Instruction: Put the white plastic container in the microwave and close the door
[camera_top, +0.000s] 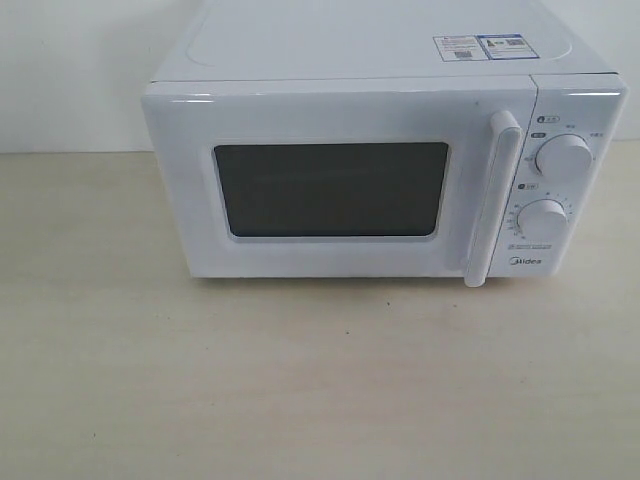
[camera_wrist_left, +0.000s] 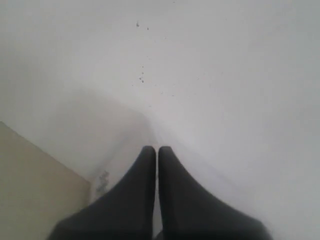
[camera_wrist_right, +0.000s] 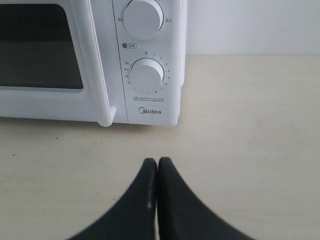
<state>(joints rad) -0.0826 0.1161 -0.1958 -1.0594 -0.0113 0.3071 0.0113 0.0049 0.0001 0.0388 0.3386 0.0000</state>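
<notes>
Midea microwave (camera_top: 380, 60): door (camera_top: 340, 115) sits flush, shut. White plastic container not in sight; dark window (camera_top: 330, 190) hides cavity. 2 grippers, left (camera_wrist_left: 156, 150) and right (camera_wrist_right: 157, 162), pinched closed, empty. Risk: latch not caught, door springs open; container inside unconfirmed.

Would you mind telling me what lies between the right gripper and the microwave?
Only bare tabletop: the right wrist view shows nothing between the shut right gripper and the microwave.
</notes>
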